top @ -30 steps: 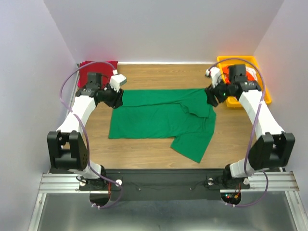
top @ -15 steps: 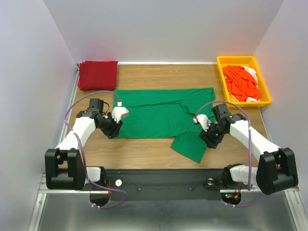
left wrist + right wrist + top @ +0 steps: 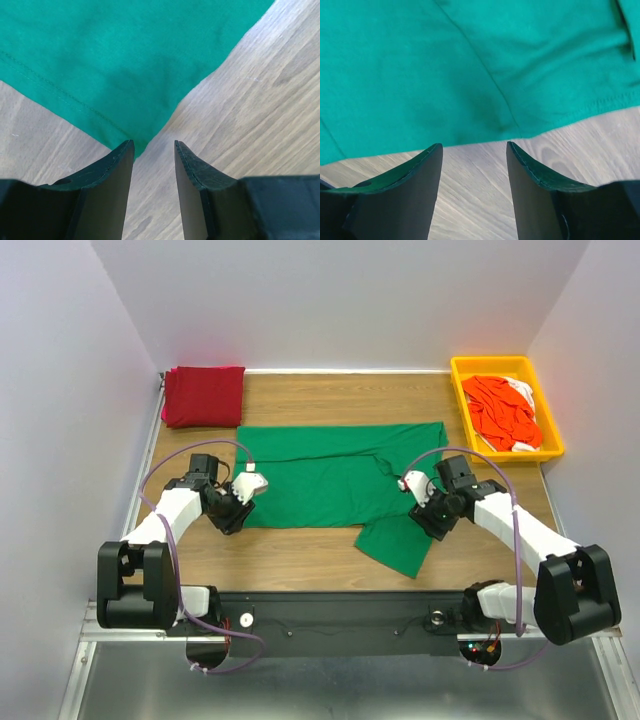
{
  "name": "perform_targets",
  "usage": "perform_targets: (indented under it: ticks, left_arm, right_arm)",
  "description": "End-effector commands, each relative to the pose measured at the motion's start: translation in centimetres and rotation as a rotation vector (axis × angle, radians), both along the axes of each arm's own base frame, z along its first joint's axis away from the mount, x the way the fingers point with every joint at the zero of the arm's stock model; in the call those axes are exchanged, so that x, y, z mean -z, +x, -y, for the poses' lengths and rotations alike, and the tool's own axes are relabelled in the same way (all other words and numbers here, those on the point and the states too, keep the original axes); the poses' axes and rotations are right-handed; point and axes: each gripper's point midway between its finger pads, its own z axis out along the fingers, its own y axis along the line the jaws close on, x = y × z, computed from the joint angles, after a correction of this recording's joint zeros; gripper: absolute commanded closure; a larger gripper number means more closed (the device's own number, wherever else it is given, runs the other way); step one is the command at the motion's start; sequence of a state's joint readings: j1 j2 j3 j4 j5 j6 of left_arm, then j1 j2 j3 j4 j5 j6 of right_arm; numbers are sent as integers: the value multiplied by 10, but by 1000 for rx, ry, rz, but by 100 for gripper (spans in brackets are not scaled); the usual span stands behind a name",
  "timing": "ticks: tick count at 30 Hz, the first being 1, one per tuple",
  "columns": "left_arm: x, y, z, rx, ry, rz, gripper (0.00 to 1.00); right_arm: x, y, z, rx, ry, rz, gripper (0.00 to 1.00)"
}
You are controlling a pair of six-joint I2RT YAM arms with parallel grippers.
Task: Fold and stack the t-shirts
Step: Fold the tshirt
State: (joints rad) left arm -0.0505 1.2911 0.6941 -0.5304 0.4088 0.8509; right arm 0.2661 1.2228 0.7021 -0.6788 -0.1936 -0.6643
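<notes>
A bright green t-shirt point(image 3: 335, 480) lies spread on the wooden table, one sleeve reaching toward the front. My left gripper point(image 3: 238, 517) is open and empty at the shirt's near left corner point(image 3: 135, 145), which lies just ahead of the fingertips. My right gripper point(image 3: 432, 522) is open and empty over bare wood at the shirt's right edge point(image 3: 485, 135), just short of the hem. A folded dark red t-shirt point(image 3: 203, 395) lies at the back left corner. Orange-red and white shirts point(image 3: 503, 412) are piled in the tray.
A yellow plastic tray point(image 3: 549, 410) stands at the back right. White walls close in the table on three sides. A black rail point(image 3: 340, 615) with the arm bases runs along the near edge.
Both arms came back from the shirt's far edge to its near corners. In the last half second both grippers shifted slightly, staying at the cloth's edge. The shirt lies as it did a second ago.
</notes>
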Motion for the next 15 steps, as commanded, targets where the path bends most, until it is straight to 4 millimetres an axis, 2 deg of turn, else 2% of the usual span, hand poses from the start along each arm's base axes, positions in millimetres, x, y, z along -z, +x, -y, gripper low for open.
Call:
perform_targets:
  ticks: [1,3,10,15]
  left_arm:
    - [-1,2,-1,16,7,24,51]
    - [-2,2,-2,17,13,30,51]
    - [6,-1,-1,28,12,15,50]
    - [14,2,1,39,20,34,50]
  right_arm:
    - [5,-2,-17,-35,20,8,41]
    - [13,-7,-19,-46,3,-5,42]
    - [35,-10,-9,-42,-74,-17,44]
    - [47,-17,-4,-49,-103,-40,64]
